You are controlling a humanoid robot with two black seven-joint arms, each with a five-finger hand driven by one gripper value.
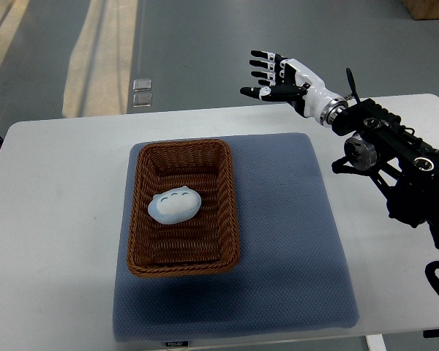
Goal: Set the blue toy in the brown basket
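Note:
A pale blue rounded toy (173, 206) lies inside the brown wicker basket (230, 212), near its middle. The basket stands on the left half of a blue-grey mat (293, 241). My right hand (269, 75) is raised above the table's far edge, well to the upper right of the basket, its fingers spread and holding nothing. Its black arm (395, 157) comes in from the right edge. The left arm does not show.
The mat lies on a white table (51, 219). Grey floor shows beyond the far edge, with two small square fittings (141, 91) on it. Bare mat lies to the right of the basket.

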